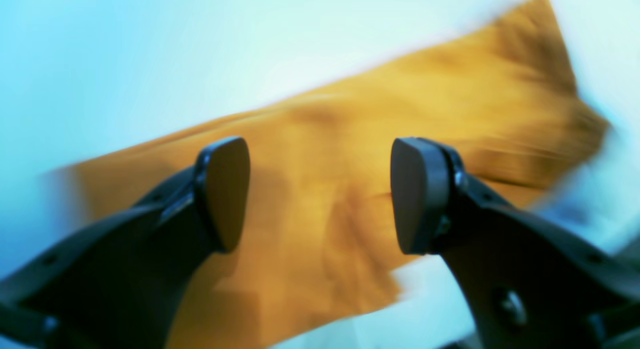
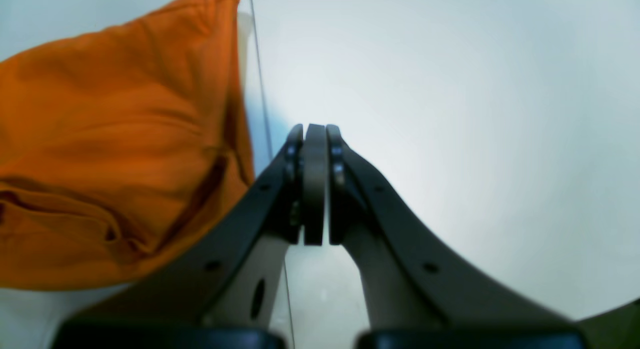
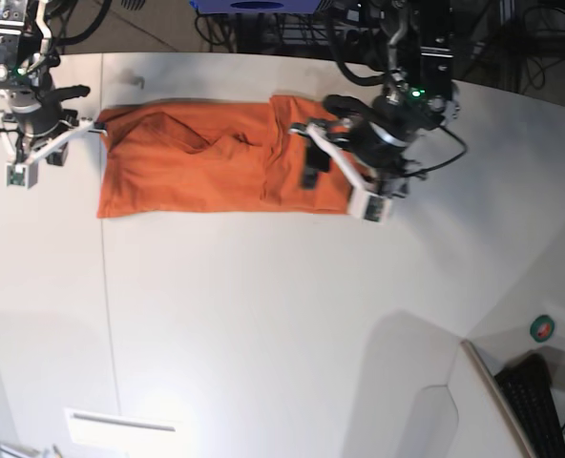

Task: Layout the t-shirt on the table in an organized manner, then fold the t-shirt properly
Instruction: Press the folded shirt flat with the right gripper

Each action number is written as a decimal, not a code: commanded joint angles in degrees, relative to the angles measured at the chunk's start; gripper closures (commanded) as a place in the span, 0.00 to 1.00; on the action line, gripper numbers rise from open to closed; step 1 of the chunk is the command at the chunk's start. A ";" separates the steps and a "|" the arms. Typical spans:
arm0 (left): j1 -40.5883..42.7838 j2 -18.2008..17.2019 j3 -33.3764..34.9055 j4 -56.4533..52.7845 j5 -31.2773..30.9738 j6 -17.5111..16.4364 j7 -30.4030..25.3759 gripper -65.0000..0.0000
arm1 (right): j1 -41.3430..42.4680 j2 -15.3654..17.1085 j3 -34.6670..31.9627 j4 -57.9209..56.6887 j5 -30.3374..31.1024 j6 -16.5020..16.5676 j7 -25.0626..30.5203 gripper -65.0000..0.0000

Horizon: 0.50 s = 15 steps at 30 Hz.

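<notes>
The orange t-shirt (image 3: 216,162) lies spread in a long, partly folded band across the far half of the white table (image 3: 263,305). My left gripper (image 3: 313,153) hovers over the shirt's right end. In the left wrist view the left gripper (image 1: 320,194) stands open with nothing between its pads, and the blurred t-shirt (image 1: 350,154) lies beyond them. My right gripper (image 3: 94,127) is at the shirt's far left corner. The right wrist view shows the right gripper (image 2: 315,184) shut over bare table (image 2: 450,114) with no cloth seen in it, and the t-shirt (image 2: 115,154) just to its left.
A thin dark seam (image 3: 106,315) runs down the table's left side. A grey-white panel with a slot (image 3: 120,425) sits at the near edge. A keyboard (image 3: 540,401) and a small green-red roll (image 3: 543,329) lie off the curved right edge. Cables crowd the back.
</notes>
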 commanded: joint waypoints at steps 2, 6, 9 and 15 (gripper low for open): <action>1.04 -0.24 -8.18 1.01 0.13 0.02 -0.56 0.61 | -0.75 -0.23 -1.35 4.72 0.39 1.27 1.88 1.00; 1.31 -0.77 -28.31 -4.62 -1.54 -4.90 -0.56 1.00 | 0.13 -0.49 -11.81 8.33 0.39 6.63 1.88 1.00; 1.57 -4.28 -40.62 -11.21 -7.16 -10.27 -0.56 1.00 | 5.58 -0.76 -23.15 5.08 0.39 7.86 -1.82 1.00; 5.61 -10.79 -52.40 -19.83 -17.62 -13.70 -0.56 1.00 | 18.24 -3.22 -39.50 -4.42 2.14 7.95 -13.68 0.57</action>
